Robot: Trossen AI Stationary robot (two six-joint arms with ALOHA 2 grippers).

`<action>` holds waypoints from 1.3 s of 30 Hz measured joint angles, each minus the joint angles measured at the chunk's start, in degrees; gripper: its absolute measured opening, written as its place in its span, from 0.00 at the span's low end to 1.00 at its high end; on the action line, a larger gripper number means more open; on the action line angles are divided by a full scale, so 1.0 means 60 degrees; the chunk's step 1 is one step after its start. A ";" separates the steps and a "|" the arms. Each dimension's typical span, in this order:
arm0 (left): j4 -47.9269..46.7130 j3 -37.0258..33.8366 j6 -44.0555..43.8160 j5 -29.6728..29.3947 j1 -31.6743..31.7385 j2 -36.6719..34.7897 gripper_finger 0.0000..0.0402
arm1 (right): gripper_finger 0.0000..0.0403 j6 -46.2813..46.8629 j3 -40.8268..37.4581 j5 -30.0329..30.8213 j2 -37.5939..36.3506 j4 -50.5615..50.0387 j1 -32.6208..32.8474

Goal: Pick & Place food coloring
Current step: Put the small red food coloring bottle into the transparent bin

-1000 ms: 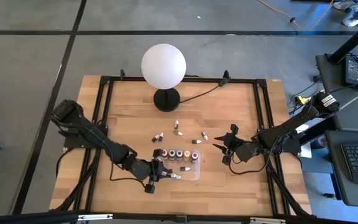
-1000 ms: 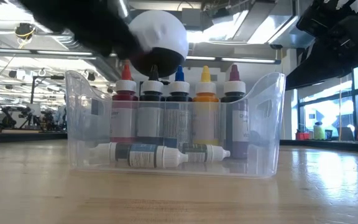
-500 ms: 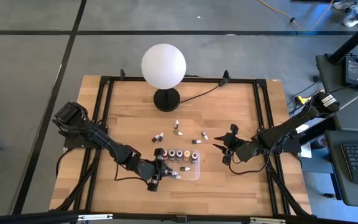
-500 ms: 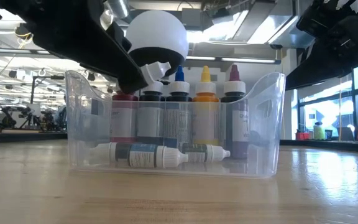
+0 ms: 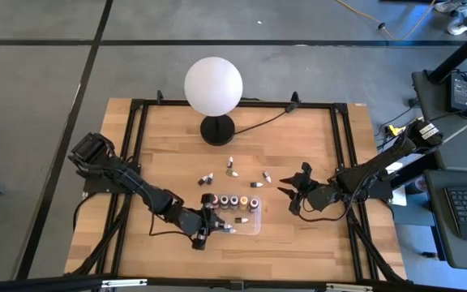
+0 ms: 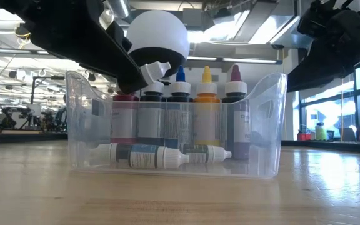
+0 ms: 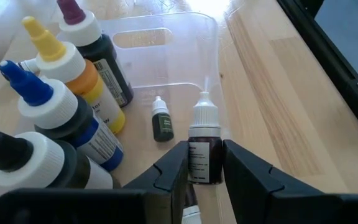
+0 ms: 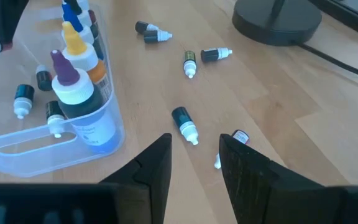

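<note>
The left gripper point(image 7: 204, 163) hangs over the near end of the clear rectangular plastic tray point(image 5: 257, 224), which sits near the middle of the wooden bench point(image 5: 314, 146) toward its front edge. Its fingers point(image 7: 173, 169) stand narrowly parted on either side of a small dark-bodied dropper bottle with a white pointed cap point(image 7: 204, 152), tipped nearly level between them; whether they press it I cannot tell. Inside the tray stand taller bottles with red, black, blue, yellow and purple caps point(image 6: 181, 103), and a few small dropper bottles point(image 6: 149, 155) lie on its floor. Other small food coloring bottles point(image 8: 184, 124) lie scattered on the bench between the tray and the white globe lamp on a black base point(image 5: 213, 89). The right gripper point(image 8: 194, 158) waits toward the bench's right edge, fingers part open and empty.
</note>
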 joint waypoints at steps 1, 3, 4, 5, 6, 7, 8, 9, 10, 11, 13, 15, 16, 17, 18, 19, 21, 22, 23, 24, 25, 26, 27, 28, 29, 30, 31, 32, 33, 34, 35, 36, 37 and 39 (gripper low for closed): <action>0.0000 0.0000 0.0000 -0.0004 0.0000 0.0000 0.24 | 0.34 0.0000 0.0000 0.0001 0.0000 0.0000 0.0000; 0.0004 0.0000 0.0000 -0.0004 0.0000 0.0000 0.24 | 0.34 -0.0004 0.0000 0.0001 0.0000 0.0000 0.0001; 0.0000 0.0000 0.0000 -0.0004 0.0000 0.0000 0.24 | 0.34 -0.0007 0.0000 0.0004 0.0000 0.0000 -0.0001; 0.0000 0.0000 0.0000 -0.0004 0.0000 0.0000 0.24 | 0.34 -0.0007 0.0000 0.0047 0.0000 0.0000 -0.0002; 0.0001 0.0000 0.0000 -0.0005 0.0000 0.0000 0.24 | 0.34 -0.0007 0.0000 0.0109 0.0000 0.0000 -0.0001; 0.0000 0.0000 0.0000 -0.0019 0.0000 0.0000 0.24 | 0.34 -0.0014 0.0000 0.0191 0.0000 0.0000 0.0001; 0.0000 0.0000 0.0000 -0.0063 0.0000 0.0000 0.24 | 0.34 -0.0018 0.0000 0.0278 0.0000 0.0000 0.0001; 0.0000 0.0000 0.0000 -0.0146 0.0000 0.0000 0.24 | 0.34 -0.0018 0.0000 0.0366 0.0000 -0.0001 -0.0001; 0.0001 0.0000 0.0000 -0.0235 0.0000 -0.0002 0.25 | 0.34 -0.0018 0.0000 0.0474 0.0000 0.0000 -0.0003; 0.0001 0.0000 0.0002 -0.0319 0.0000 -0.0004 0.25 | 0.34 -0.0003 0.0000 0.0556 0.0000 0.0000 -0.0003; 0.0004 0.0000 0.0004 -0.0414 0.0000 -0.0004 0.25 | 0.34 0.0089 0.0000 0.0582 0.0000 0.0000 -0.0064; 0.0000 0.0000 0.0119 -0.0455 0.0000 -0.0023 0.24 | 0.34 0.0356 0.0000 0.0585 0.0012 -0.0001 -0.0189; -0.0011 0.0000 0.0249 -0.0463 0.0000 -0.0070 0.24 | 0.34 0.0443 0.0004 0.0597 0.0058 0.0013 -0.0271; 0.0030 0.0005 0.0338 -0.0466 0.0000 -0.0129 0.24 | 0.35 0.0464 0.0004 0.0598 0.0122 0.0009 -0.0360; 0.0031 0.0033 0.0350 -0.0483 0.0000 -0.0213 0.24 | 0.35 0.0460 0.0004 0.0595 0.0183 -0.0019 -0.0466; 0.0029 0.0062 0.0319 -0.0564 0.0000 -0.0324 0.24 | 0.36 0.0424 0.0004 0.0596 0.0265 -0.0007 -0.0575; 0.0057 0.0107 0.0088 -0.0900 -0.0004 -0.0666 0.24 | 0.39 0.0301 0.0004 0.0533 0.0502 0.0071 -0.0812; -0.0042 0.0106 0.0049 -0.1136 -0.0004 -0.0907 0.24 | 0.41 0.0295 0.0004 0.0435 0.0619 0.0069 -0.0943; -0.0084 0.0059 0.0137 -0.1290 -0.0004 -0.1189 0.24 | 0.43 0.0282 0.0004 0.0270 0.0750 0.0158 -0.1070; -0.0185 -0.0037 0.0282 -0.1386 -0.0006 -0.1525 0.24 | 0.46 0.0257 0.0004 0.0102 0.0891 0.0244 -0.1197; -0.0261 -0.0174 0.0394 -0.1478 -0.0004 -0.1866 0.24 | 0.48 0.0226 0.0004 0.0028 0.1039 0.0299 -0.1317; -0.0258 -0.0290 0.0418 -0.1480 -0.0004 -0.2205 0.24 | 0.51 0.0211 0.0004 0.0054 0.1175 0.0386 -0.1416; -0.0189 -0.0443 0.0489 -0.1468 -0.0007 -0.2544 0.24 | 0.53 0.0213 0.0004 0.0174 0.1315 0.0549 -0.1505; -0.0159 -0.0643 0.0565 -0.1472 -0.0007 -0.2917 0.24 | 0.56 0.0266 0.0004 0.0370 0.1461 0.0722 -0.1607; -0.0035 -0.0871 0.0579 -0.1486 -0.0011 -0.3250 0.24 | 0.58 0.0335 0.0004 0.0532 0.1600 0.0857 -0.1686; 0.0205 -0.1108 0.0586 -0.1510 0.0004 -0.3546 0.24 | 0.59 0.0412 0.0004 0.0569 0.1724 0.0900 -0.1748; 0.0469 -0.1400 0.0586 -0.1590 0.0024 -0.3829 0.24 | 0.60 0.0455 0.0004 0.0556 0.1873 0.0968 -0.1809; 0.0801 -0.1732 0.0590 -0.1708 0.0056 -0.4080 0.24 | 0.61 0.0471 0.0004 0.0487 0.2044 0.1107 -0.1856; 0.1223 -0.2054 0.0593 -0.1808 0.0068 -0.4277 0.25 | 0.62 0.0470 0.0010 0.0399 0.2202 0.1164 -0.1895; 0.1649 -0.2392 0.0594 -0.1897 0.0074 -0.4447 0.25 | 0.62 0.0470 0.0006 0.0304 0.2353 0.1203 -0.1940; 0.2063 -0.2739 0.0592 -0.1995 0.0075 -0.4575 0.25 | 0.62 0.0471 0.0001 0.0244 0.2547 0.1404 -0.1980; 0.2552 -0.3067 0.0595 -0.2079 0.0073 -0.4640 0.25 | 0.62 0.0469 0.0007 0.0159 0.2738 0.1630 -0.2002; 0.2953 -0.3394 0.0594 -0.2143 0.0073 -0.4687 0.25 | 0.62 0.0406 0.0004 0.0085 0.2880 0.1758 -0.2049; 0.3772 -0.3967 0.0591 -0.2256 0.0073 -0.4707 0.24 | 0.61 0.0200 0.0007 -0.0062 0.3255 0.2312 -0.2097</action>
